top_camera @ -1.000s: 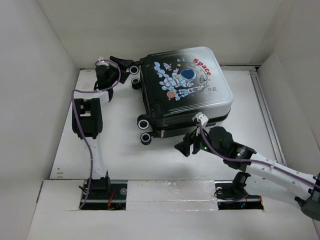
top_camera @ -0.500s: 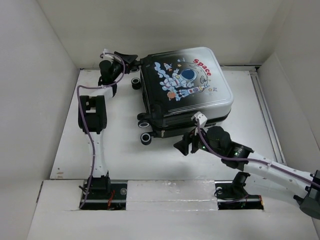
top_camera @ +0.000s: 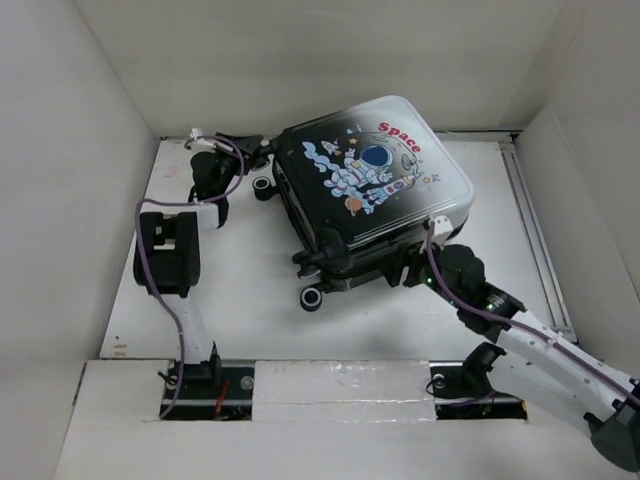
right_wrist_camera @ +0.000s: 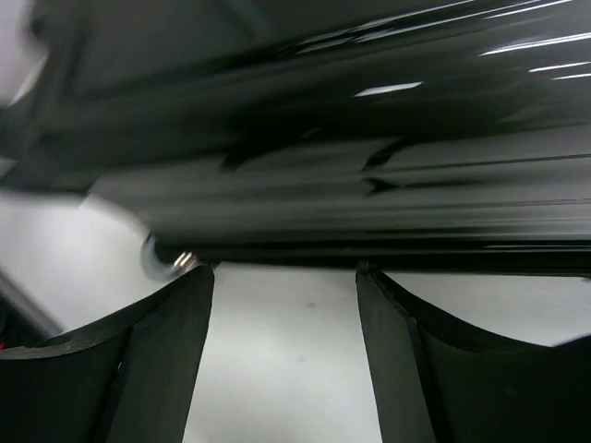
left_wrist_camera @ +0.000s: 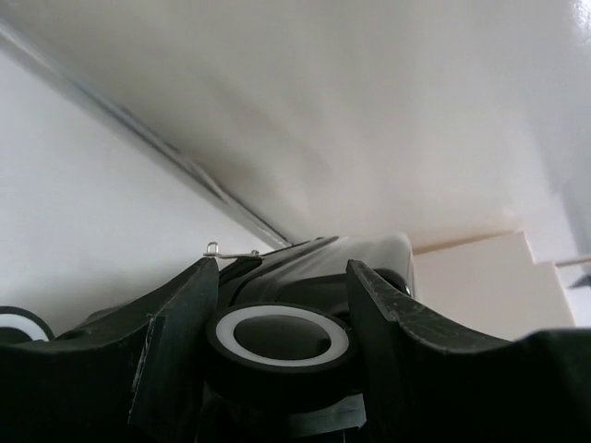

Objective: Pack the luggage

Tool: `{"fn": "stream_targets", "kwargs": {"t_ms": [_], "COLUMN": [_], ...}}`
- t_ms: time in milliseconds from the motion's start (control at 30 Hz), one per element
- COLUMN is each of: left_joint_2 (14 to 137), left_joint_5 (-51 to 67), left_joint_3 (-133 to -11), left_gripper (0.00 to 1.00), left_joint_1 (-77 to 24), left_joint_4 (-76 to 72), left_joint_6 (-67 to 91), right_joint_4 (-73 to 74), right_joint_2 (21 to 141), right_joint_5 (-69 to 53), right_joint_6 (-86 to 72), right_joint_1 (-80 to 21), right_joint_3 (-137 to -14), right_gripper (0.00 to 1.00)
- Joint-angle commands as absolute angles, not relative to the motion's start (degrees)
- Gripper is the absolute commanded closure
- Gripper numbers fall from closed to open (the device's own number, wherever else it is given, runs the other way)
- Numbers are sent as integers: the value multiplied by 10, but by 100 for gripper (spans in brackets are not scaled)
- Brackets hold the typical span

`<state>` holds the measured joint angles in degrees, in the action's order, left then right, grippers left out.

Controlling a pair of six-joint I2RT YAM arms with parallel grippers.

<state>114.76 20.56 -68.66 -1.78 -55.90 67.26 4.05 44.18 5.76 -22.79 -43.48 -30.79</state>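
at the far left of the counter [top_camera: 240, 300], the left fingers [top_camera: 248, 146] have closed in from the wide spread of a second ago. in the left wrist view a black caster wheel [left_wrist_camera: 277, 337] with a white ring sits squarely between them. each finger [left_wrist_camera: 175, 351] presses against one side of it, so they are pinching the wheel.

the suitcase [top_camera: 375, 190] lies shell-up in the middle of the counter, with the astronaut and red "space" print facing the overhead camera. it has swung round since the earlier frames. it then lay nearly square to the back wall with its wheels pointing left. now it sits skewed, its wheeled end turned toward the near left and the print slanted. the near wheel [top_camera: 312, 297] has slid nearer and to the right, and another wheel [top_camera: 262, 185] shows just below the left fingers.

the right arm [top_camera: 520, 335] has moved too. a second ago its tip hung above open counter, off the suitcase's near edge. now it is tucked against the near side, close to the near right corner and under the overhang of the shell. in the right wrist view the right fingers [right_wrist_camera: 157, 351] stand spread with only bare counter between them. the glossy black side of the suitcase runs just beyond their tips, and whether they touch it cannot be told.
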Motion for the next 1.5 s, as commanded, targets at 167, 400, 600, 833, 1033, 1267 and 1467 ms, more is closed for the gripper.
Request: {"fn": "stream_targets", "kwargs": {"t_ms": [167,400,600,833,1033,1267,1467], "left_joint_2": [916,737,590,569,517,517,527], "left_joint_5": [105,68,34,47,55,50,62], "left_joint_3": [-387,-228,-215,-237,-254,-254,-249], "left_gripper": [100,100,100,100,100,100,100], "left_joint_1": [-33,-44,-66,-66,-66,-66,-66], "left_joint_4": [-661,-638,-514,-502,-473,-468,-475], "left_joint_6": [645,612,584,606,613,606,606], "right_joint_4": [10,-122,-154,-264,-293,-286,-208], "right_joint_2": [532,694,730,592,555,543,480], "right_joint_5": [-60,-184,-227,-226,-253,-254,-186], "right_joint_6": [-158,-128,-161,-205,-186,-174,-182], "right_joint_1": [-244,-209,-197,-197,-197,-197,-197], "right_joint_3": [-342,-447,-450,-208,-162,-151,-151], "right_gripper": [45,72,64,62,73,56,62]}}
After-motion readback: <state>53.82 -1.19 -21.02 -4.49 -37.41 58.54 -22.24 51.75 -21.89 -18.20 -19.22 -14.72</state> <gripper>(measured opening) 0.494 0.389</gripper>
